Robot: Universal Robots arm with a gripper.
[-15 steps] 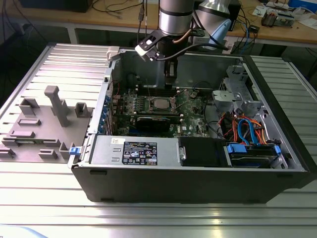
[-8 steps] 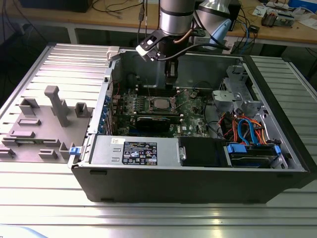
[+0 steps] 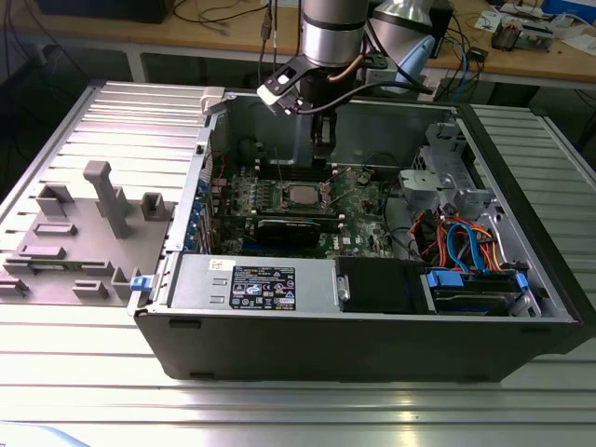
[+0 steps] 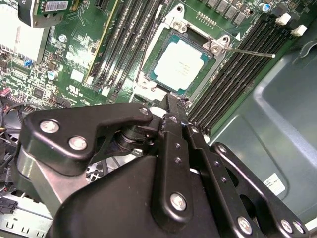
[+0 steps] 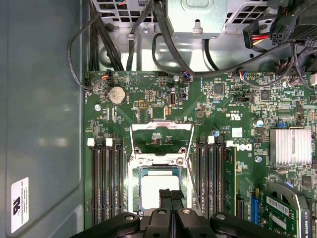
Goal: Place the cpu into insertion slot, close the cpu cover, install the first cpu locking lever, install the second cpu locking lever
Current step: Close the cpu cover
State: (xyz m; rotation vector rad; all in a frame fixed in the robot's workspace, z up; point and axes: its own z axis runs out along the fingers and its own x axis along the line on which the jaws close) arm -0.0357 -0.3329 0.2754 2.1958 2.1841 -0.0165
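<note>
— How does the arm (image 3: 331, 33) stand?
— It reaches straight down into the open computer case (image 3: 279, 346), gripper (image 5: 171, 194) low over the board (image 5: 148, 87).
— And its 2 fingers (image 5: 165, 199)?
— Pressed together, holding nothing. The cpu (image 5: 154, 184) lies in the insertion slot (image 5: 132, 191) just under their tips; whether they touch it cannot be told. Beyond it the cpu cover (image 5: 161, 130) stands swung open.

1. The "DELL" print on the circuit board is clear enough to read out.
2. In the exterior view, a black rectangular label with white print (image 3: 264, 287) sits on the silver metal box (image 3: 317, 284) inside the open computer case.
3. In both wrist views, a white sticker (image 5: 20, 204) (image 4: 274, 182) sits on the grey metal case wall (image 5: 44, 99) (image 4: 277, 109).
4. In the first wrist view, white printed markings (image 5: 238, 118) stand on the green circuit board (image 5: 148, 99).
</note>
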